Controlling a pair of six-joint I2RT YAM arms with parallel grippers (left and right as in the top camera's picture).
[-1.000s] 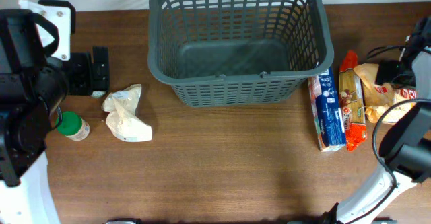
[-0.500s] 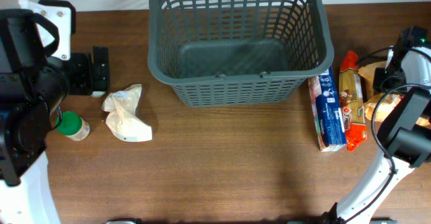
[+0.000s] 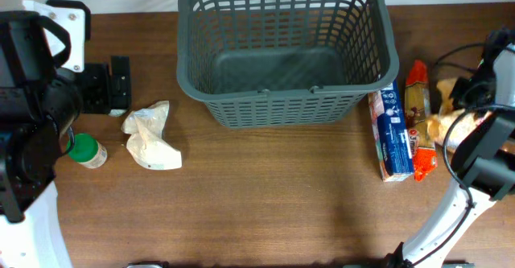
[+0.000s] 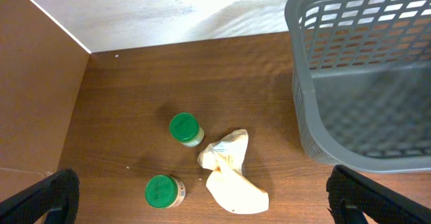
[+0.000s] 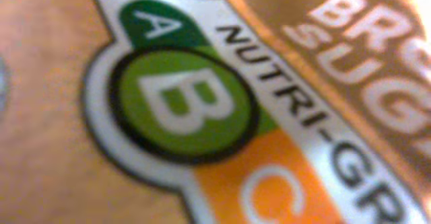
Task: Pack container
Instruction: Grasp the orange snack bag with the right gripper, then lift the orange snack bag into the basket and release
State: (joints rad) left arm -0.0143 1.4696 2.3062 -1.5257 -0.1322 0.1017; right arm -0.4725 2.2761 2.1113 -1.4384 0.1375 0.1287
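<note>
The container (image 3: 283, 105), a big dark grey slotted basket, stands empty at the back middle of the table; its corner shows in the left wrist view (image 4: 357, 116). At the far right my right gripper (image 3: 483, 84) is down on a brown sugar bag (image 3: 445, 92). The bag's label (image 5: 202, 109) fills the right wrist view and hides the fingers. The bag has bunched up under the gripper, so it looks gripped. My left gripper (image 3: 109, 84) hangs open at the left, above the table, fingers (image 4: 47, 197) wide apart and holding nothing.
A crumpled white pouch (image 3: 150, 136) (image 4: 229, 177) and two green-lidded jars (image 4: 185, 128) (image 4: 161, 191) lie left of the basket. A blue box (image 3: 394, 131) and an orange pasta pack (image 3: 420, 119) lie side by side right of it.
My right gripper closed on the brown sugar bag, and the bag bunched up and shifted under it. The left arm and the items on the left stayed still.
</note>
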